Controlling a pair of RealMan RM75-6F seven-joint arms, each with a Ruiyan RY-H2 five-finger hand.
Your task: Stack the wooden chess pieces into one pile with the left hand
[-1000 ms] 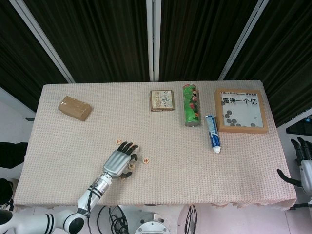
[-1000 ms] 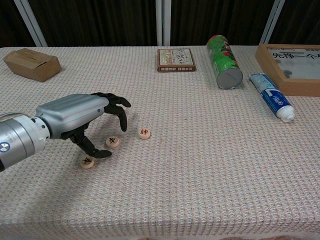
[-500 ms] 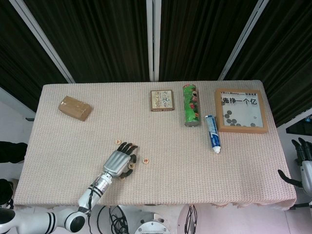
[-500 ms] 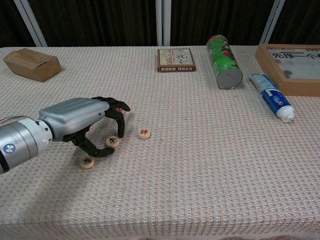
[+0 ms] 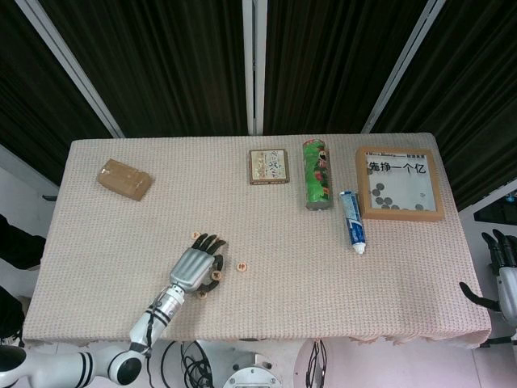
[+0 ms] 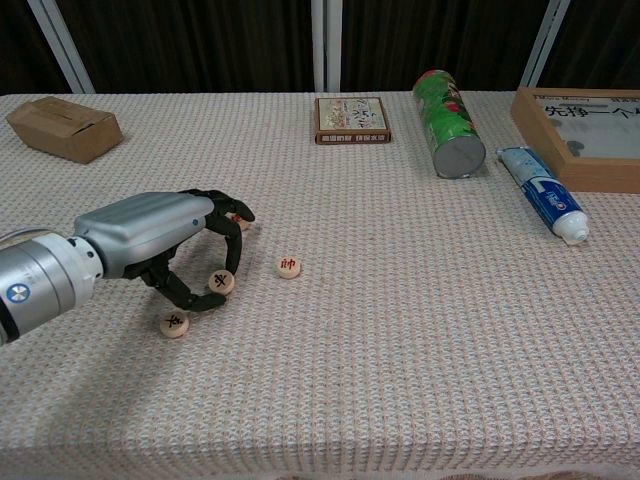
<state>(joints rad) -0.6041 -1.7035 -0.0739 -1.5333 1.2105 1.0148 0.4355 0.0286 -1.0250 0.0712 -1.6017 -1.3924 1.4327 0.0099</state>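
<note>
My left hand (image 6: pixel 150 235): fingers (image 6: pixel 222 262) curled down, pinching one chess piece (image 6: pixel 221 282) on the surface (image 6: pixel 400 330). Other pieces: one by the thumb (image 6: pixel 174 324), one to the right (image 6: pixel 289 267), one behind (image 5: pixel 195 235). Right hand (image 5: pixel 502 271): off the surface edge, fingers loosely apart, holding nothing.

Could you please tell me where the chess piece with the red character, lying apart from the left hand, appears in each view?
Head view: red-marked chess piece lies below centre, just right of the left hand.
Chest view: red-marked chess piece sits left of centre, right of the left hand.
Shared landmark: the left hand beside it.
</note>
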